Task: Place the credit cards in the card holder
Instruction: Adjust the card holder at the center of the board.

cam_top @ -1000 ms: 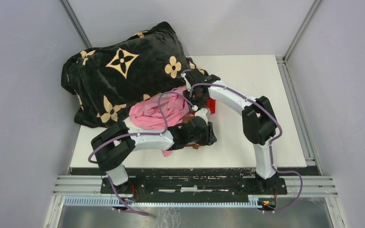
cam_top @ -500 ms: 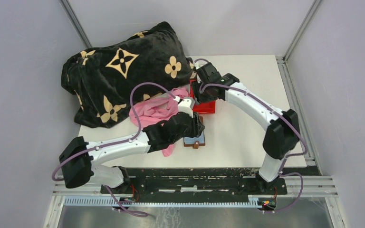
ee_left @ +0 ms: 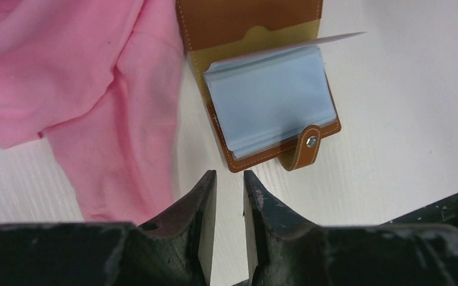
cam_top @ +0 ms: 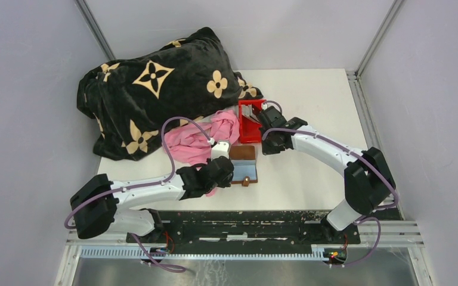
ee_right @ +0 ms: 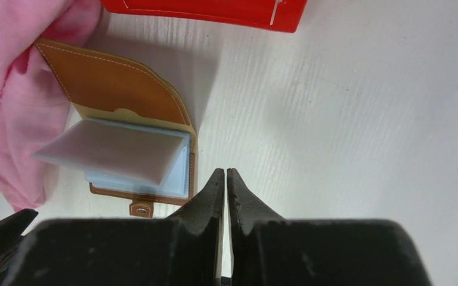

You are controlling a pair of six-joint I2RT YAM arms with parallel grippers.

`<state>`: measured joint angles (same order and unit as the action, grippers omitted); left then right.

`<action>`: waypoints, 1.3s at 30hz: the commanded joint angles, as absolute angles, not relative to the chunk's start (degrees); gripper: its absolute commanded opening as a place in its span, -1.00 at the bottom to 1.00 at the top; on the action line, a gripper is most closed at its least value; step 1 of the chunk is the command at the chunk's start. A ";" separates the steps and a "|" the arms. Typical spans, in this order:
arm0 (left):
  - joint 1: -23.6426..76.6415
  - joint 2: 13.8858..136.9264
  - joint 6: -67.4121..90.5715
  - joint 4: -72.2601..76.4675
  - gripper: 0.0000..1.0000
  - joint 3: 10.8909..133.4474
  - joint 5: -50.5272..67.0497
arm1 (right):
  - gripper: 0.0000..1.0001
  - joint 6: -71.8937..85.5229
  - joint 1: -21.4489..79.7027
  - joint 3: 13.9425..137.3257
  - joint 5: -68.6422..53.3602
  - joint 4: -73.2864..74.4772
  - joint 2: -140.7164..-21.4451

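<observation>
Left gripper (ee_left: 228, 176) barely spread, right gripper (ee_right: 225, 172) pinched shut on nothing. The holder (ee_left: 268, 104) might flop closed, nothing's pinning it.

The open card holder (cam_top: 243, 168) lies just beside a pink cloth (cam_top: 197, 140) (red bin (cam_top: 249, 122) beyond it).

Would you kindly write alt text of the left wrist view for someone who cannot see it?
A brown card holder lies open on the table, its pale clear pockets fanned upward and its snap tab at the near corner. The left gripper hovers short of it, fingers slightly apart and empty; pink cloth lies alongside.
</observation>
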<state>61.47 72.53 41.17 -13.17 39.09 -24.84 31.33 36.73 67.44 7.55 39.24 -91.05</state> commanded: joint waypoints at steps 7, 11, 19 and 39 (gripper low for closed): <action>60.55 79.02 43.85 -11.45 -0.49 38.38 -27.23 | -0.91 35.68 37.09 67.38 6.81 31.83 -97.28; 60.09 80.16 44.02 -10.41 -0.51 37.21 -26.85 | -0.92 35.77 37.08 68.70 6.47 31.08 -100.38; 59.77 83.00 43.36 -4.53 -0.52 35.20 -21.85 | -0.94 35.71 37.05 72.09 5.23 30.76 -105.13; 59.79 89.37 42.27 10.41 -0.47 34.61 -9.73 | -0.98 32.91 37.18 76.53 2.97 33.24 -108.46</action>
